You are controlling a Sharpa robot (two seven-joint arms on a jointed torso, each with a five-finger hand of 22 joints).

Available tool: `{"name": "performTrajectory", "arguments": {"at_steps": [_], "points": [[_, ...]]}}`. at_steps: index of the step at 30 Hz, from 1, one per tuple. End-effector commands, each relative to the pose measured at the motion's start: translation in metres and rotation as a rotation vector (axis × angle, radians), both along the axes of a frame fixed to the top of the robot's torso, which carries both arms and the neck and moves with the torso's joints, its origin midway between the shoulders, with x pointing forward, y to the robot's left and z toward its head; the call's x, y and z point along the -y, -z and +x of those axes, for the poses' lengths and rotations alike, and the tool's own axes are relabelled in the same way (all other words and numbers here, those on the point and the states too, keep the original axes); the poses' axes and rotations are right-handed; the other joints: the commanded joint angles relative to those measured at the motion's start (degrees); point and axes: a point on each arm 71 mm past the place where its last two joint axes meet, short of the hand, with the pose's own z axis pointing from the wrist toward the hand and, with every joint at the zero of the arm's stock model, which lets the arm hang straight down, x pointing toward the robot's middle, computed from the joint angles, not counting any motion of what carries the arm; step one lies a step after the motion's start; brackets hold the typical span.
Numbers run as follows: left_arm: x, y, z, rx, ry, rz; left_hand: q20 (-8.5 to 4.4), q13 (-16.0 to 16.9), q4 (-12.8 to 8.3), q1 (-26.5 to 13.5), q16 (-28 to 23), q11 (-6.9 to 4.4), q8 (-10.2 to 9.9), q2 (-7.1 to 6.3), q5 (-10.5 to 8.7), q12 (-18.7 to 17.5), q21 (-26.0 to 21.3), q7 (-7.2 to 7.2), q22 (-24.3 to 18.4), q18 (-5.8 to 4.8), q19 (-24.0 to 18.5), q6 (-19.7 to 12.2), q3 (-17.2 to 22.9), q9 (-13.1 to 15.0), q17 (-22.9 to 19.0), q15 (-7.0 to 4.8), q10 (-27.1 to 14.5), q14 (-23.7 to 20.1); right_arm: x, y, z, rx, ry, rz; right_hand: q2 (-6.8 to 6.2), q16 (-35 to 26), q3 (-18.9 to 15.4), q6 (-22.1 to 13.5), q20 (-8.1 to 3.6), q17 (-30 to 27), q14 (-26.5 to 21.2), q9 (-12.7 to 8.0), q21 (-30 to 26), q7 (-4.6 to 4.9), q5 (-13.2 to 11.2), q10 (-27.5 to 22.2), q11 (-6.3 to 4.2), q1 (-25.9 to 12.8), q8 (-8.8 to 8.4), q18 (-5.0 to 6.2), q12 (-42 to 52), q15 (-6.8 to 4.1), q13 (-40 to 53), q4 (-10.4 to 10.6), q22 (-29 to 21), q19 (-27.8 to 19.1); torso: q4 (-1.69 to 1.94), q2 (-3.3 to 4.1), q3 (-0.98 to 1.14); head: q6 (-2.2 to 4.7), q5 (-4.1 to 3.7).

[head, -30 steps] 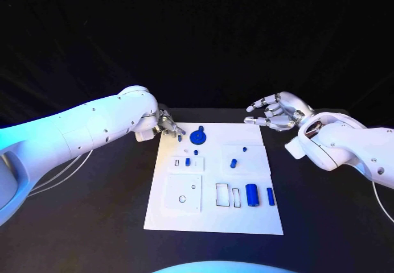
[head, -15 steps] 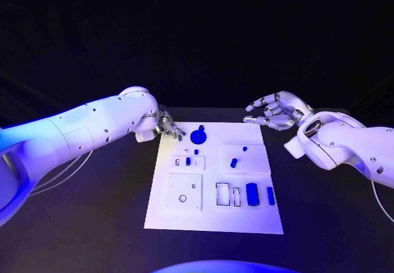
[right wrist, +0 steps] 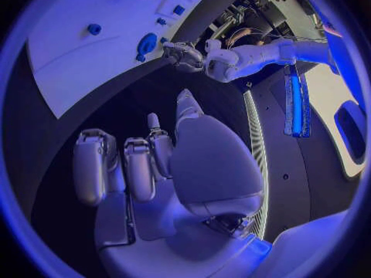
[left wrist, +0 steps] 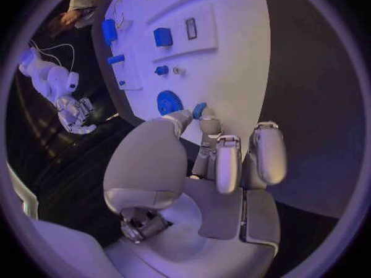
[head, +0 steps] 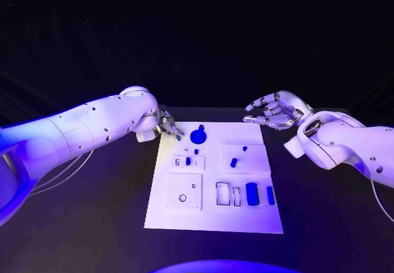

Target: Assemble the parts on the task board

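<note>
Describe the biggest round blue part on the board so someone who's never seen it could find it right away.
Start at the white task board mid-table and go to its far edge, near the left hand. The round blue disc lies there with a small knob sticking out of its far rim; it is wider and rounder than every other blue piece.

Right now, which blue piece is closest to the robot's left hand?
The small blue part at the task board's far end, beside the left hand. The round blue disc is next to it; the other blue parts lie farther down the board.

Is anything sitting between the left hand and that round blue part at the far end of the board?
Nothing visible. The left hand is at a small blue part beside the round blue part, with only bare task board between them.
</note>
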Motion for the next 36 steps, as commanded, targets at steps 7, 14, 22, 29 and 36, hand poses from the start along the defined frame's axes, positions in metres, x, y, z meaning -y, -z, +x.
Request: {"name": "performTrajectory", "arguments": {"at_steps": [7, 14, 22, 29, 36], "points": [[0.003, 0.001, -0.001, -0.019, 0.019, -0.026, 0.1, 0.05, -0.09, 1.61, 0.19, -0.2, 0.14, 0.32, 0.07, 0.41, -0.17, -0.16, 0.18, 0.93, -0.02, 0.29, 0.94, 0.17, 11.79, -0.06, -0.04, 4.75, -0.002, 0.0, 0.0, 0.002, -0.015, -0.007, 0.62, -0.32, -0.41, -0.17, 0.33, 9.39, 4.39, -0.06, -0.33, 0.07, 0.21, -0.51, -0.03, 0.12, 0.29, 0.35, -0.3, 0.08, 3.84, 0.01, 9.36, 1.16, 0.03, -0.02, 0.01, -0.05, 0.2], [0.0, 0.001, -0.001, -0.012, 0.01, -0.038, -0.08, -0.07, -2.23, 6.09, 0.44, -0.45, 0.78, 0.95, 0.15, 0.41, -0.06, -0.26, 0.52, 0.88, 0.11, -0.04, 6.03, 0.7, 12.18, -0.26, 0.35, 4.91, -0.002, 0.0, 0.0, 0.002, -0.016, -0.006, 0.65, -0.34, -0.43, -0.15, 0.33, 9.36, 4.38, -0.07, -0.28, 0.07, 0.22, -0.46, -0.03, 0.12, 0.3, 0.34, -0.25, 0.07, 3.88, 0.0, 9.39, 1.19, 0.0, -0.01, 0.01, -0.04, 0.15], [-0.004, -0.003, -0.007, 0.013, -0.007, -0.128, -0.29, 0.6, -7.85, 3.04, 1.02, -0.6, 4.43, -2.99, 0.47, 1.1, 0.88, -0.35, 2.34, 0.55, 1.26, -0.14, 21.63, 3.8, 13.12, -0.43, 2.45, 5.33, -0.001, 0.0, 0.0, 0.002, -0.014, -0.007, 0.67, -0.35, -0.45, -0.14, 0.32, 9.34, 4.38, -0.07, -0.35, 0.07, 0.24, -0.49, -0.04, 0.11, 0.31, 0.35, -0.28, 0.07, 3.85, 0.0, 9.36, 1.16, 0.08, -0.03, -0.03, -0.14, 0.18], [-0.01, -0.007, -0.018, 0.018, -0.017, -0.186, -0.5, 1.63, -10.55, 0.24, 1.52, -0.93, 5.16, -4.51, 0.82, 1.9, 1.64, -0.65, 3.76, 0.25, 2.23, 0.65, 26.27, 4.41, 13.99, -0.71, 3.77, 5.67, 0.0, 0.0, 0.0, 0.002, -0.011, -0.008, 0.67, -0.35, -0.45, -0.14, 0.32, 9.34, 4.38, -0.07, -0.35, 0.07, 0.24, -0.49, -0.04, 0.11, 0.31, 0.35, -0.28, 0.07, 3.85, 0.0, 9.36, 1.16, 0.11, -0.1, 0.02, -0.21, 0.44], [-0.017, -0.011, -0.037, 0.018, -0.016, -0.216, -0.7, 2.52, -11.84, -1.37, 1.85, -1.21, 5.38, -5.3, 1.35, 2.5, 2.3, -0.94, 4.96, -0.01, 3.08, 1.44, 28.29, 4.53, 14.57, -0.97, 4.9, 5.88, 0.002, 0.0, -0.001, 0.001, -0.008, -0.008, 0.67, -0.35, -0.45, -0.14, 0.32, 9.34, 4.38, -0.07, -0.35, 0.07, 0.24, -0.49, -0.04, 0.11, 0.31, 0.35, -0.28, 0.07, 3.85, 0.0, 9.36, 1.16, 0.14, -0.13, 0.03, -0.3, 0.6]]}}
